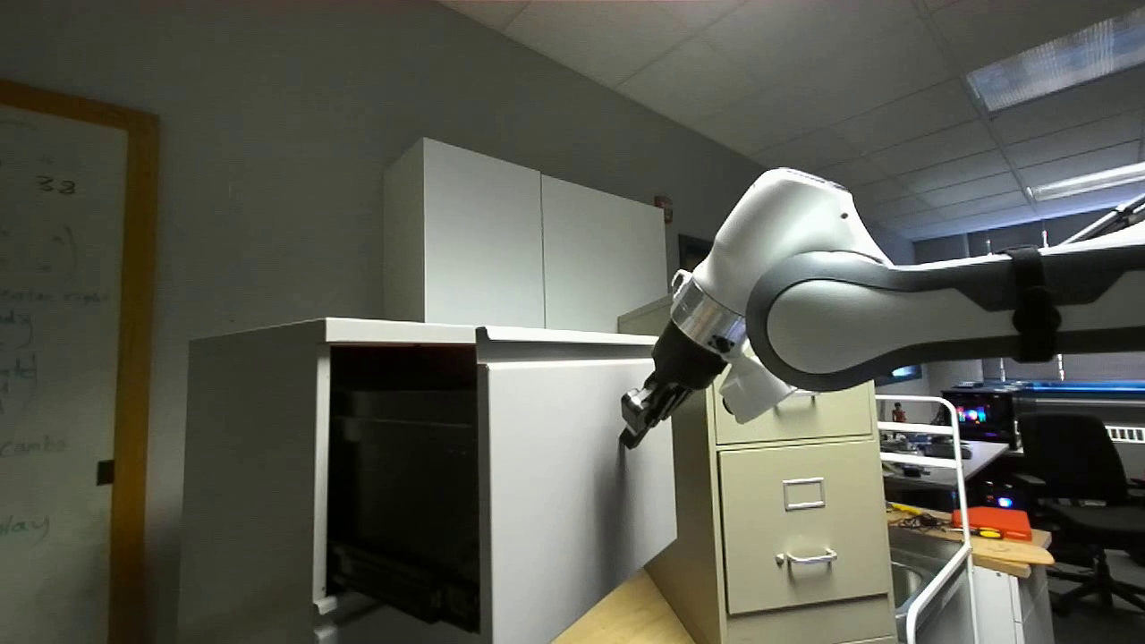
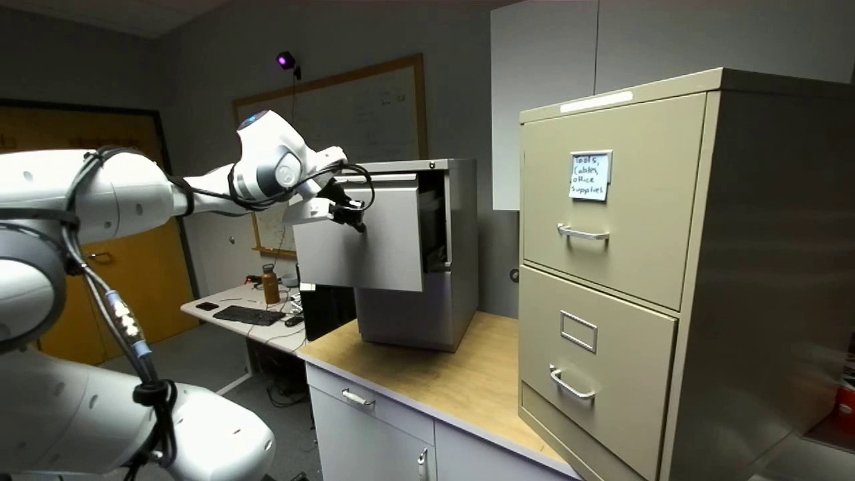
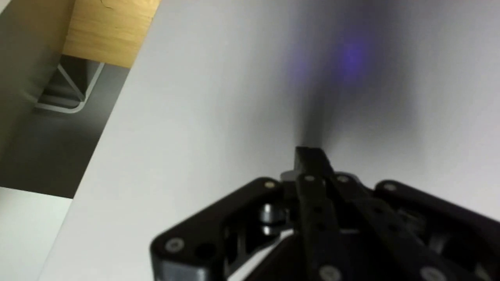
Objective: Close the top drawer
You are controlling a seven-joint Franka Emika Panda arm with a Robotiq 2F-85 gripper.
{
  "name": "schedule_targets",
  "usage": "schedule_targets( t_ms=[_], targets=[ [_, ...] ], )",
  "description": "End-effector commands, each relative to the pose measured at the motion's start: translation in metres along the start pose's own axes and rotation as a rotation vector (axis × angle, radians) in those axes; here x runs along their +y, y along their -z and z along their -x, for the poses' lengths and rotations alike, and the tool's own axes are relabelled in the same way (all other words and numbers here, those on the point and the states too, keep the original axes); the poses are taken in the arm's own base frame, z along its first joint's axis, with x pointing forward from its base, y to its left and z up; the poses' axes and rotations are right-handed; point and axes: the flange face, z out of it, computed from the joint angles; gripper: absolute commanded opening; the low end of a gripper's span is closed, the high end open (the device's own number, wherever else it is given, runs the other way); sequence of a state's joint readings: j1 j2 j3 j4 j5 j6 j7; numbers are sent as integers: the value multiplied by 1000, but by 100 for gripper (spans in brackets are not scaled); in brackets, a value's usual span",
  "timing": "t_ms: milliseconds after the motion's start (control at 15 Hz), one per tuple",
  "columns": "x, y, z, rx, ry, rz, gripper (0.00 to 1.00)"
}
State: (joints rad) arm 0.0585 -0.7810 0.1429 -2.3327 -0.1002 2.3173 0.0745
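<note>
One top drawer (image 1: 568, 483) juts from its white cabinet (image 1: 250, 465), dark interior (image 1: 402, 483) exposed in both exterior views, whereas the wrist view shows just its front panel (image 3: 175, 117), with the gripper (image 3: 308, 152), jaws pressed together, touching or nearly touching it.

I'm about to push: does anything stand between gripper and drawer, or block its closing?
Nothing visible between gripper and drawer, nor in the drawer's path into its cabinet, though it's too dark inside to be sure.
</note>
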Motion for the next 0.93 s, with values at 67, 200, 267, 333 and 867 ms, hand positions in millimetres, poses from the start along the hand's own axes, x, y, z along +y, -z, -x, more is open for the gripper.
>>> schedule_targets(
  t_ms=[67,200,267,333,867],
  targets=[
    [16,-12,-40,52,4,-73,0],
    [17,-21,-55,46,1,-82,0],
    [19,-25,-63,39,-4,-87,0],
    [21,-30,-72,31,-14,-90,0],
    [14,-73,-158,-28,-53,-113,0]
  ],
)
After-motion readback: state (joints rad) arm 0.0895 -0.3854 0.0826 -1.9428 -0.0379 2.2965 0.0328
